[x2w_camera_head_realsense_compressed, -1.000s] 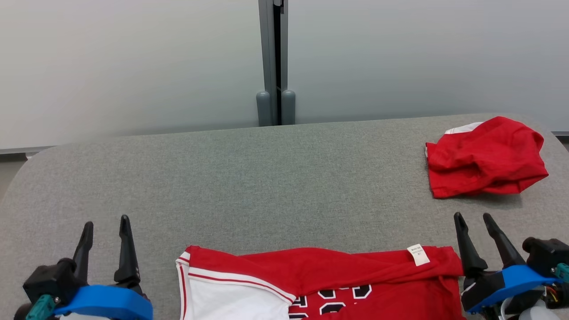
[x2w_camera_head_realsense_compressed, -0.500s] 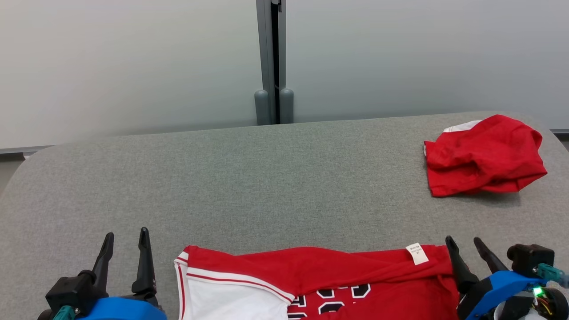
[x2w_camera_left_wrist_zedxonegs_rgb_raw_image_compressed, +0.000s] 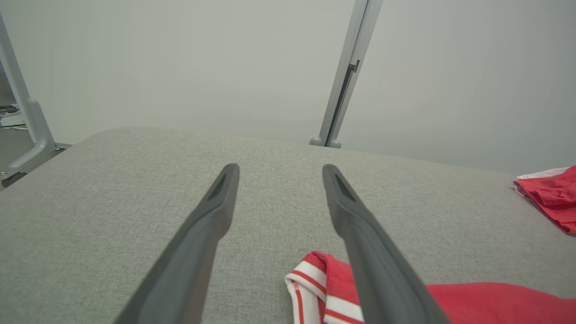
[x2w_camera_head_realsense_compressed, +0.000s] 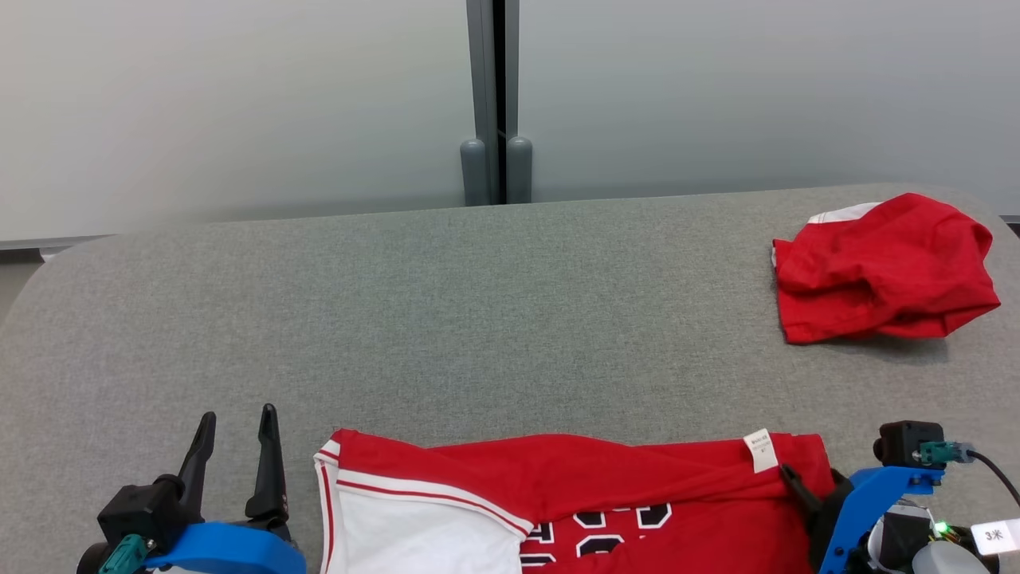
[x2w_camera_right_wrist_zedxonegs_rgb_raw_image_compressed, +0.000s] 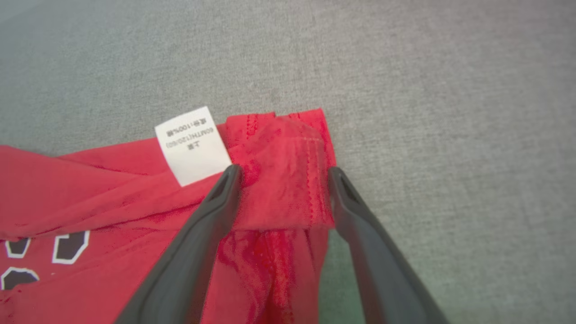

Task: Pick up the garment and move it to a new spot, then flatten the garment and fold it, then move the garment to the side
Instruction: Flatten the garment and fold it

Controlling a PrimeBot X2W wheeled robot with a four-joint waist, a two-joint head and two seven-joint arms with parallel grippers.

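The garment (x2w_camera_head_realsense_compressed: 574, 486) is a red jersey with white trim and dark numbers, lying spread at the near edge of the grey table (x2w_camera_head_realsense_compressed: 478, 319). My left gripper (x2w_camera_head_realsense_compressed: 239, 413) stands open just left of its striped left corner (x2w_camera_left_wrist_zedxonegs_rgb_raw_image_compressed: 315, 279), fingers (x2w_camera_left_wrist_zedxonegs_rgb_raw_image_compressed: 211, 225) apart over bare table with nothing between them. My right gripper (x2w_camera_head_realsense_compressed: 801, 488) is tipped down over the jersey's right corner. In the right wrist view that gripper (x2w_camera_right_wrist_zedxonegs_rgb_raw_image_compressed: 284, 170) is open, its fingers straddling the folded red corner (x2w_camera_right_wrist_zedxonegs_rgb_raw_image_compressed: 279, 180) beside a white label (x2w_camera_right_wrist_zedxonegs_rgb_raw_image_compressed: 192, 145).
A second red garment (x2w_camera_head_realsense_compressed: 880, 271) lies crumpled at the table's far right. A pale wall with a grey upright post (x2w_camera_head_realsense_compressed: 496, 104) stands behind the table. The table's left corner is rounded (x2w_camera_head_realsense_compressed: 48, 271).
My right gripper has dropped and tilted down onto the jersey's right corner. My left gripper has slid right, closer to the jersey's left edge. The head camera has shifted slightly.
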